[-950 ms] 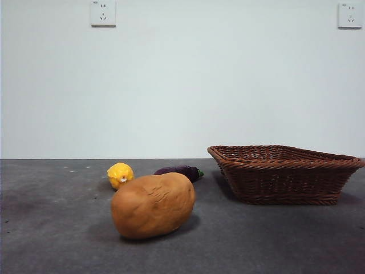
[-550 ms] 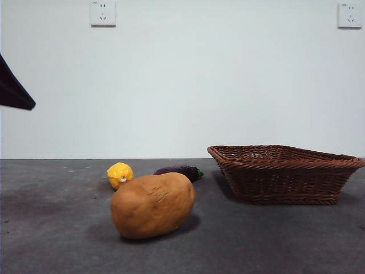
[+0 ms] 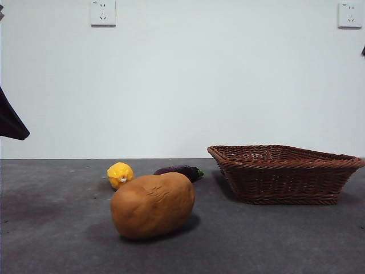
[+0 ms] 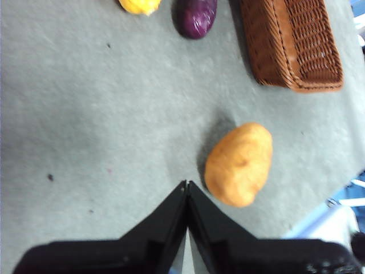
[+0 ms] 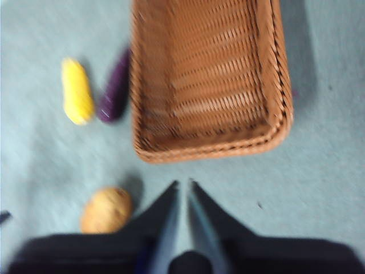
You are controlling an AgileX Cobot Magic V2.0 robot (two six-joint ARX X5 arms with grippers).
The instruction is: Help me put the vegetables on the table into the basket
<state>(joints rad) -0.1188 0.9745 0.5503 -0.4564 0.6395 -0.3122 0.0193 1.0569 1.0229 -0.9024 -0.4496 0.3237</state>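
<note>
The orange-brown potato point(image 3: 153, 204) lies on the dark grey table point(image 3: 51, 240), nearest the front. Behind it lie the small yellow vegetable point(image 3: 120, 174) and the purple eggplant point(image 3: 179, 171). The brown wicker basket point(image 3: 285, 171) stands to the right with nothing showing in it. My left gripper point(image 4: 187, 184) is shut and empty, high above the table, with the potato point(image 4: 239, 164) well to the right of and below its tips. My right gripper point(image 5: 182, 184) is shut and empty, high above the table in front of the basket point(image 5: 211, 80). The right wrist view is blurred.
A black arm tip point(image 3: 8, 121) shows at the front view's left edge, well above the table. A white wall with two sockets point(image 3: 103, 12) stands behind the table. The table's edge point(image 4: 319, 211) lies close to the potato in the left wrist view.
A black arm tip came in at the left edge of the front view and has moved lower. The vegetables and the basket have not moved.
</note>
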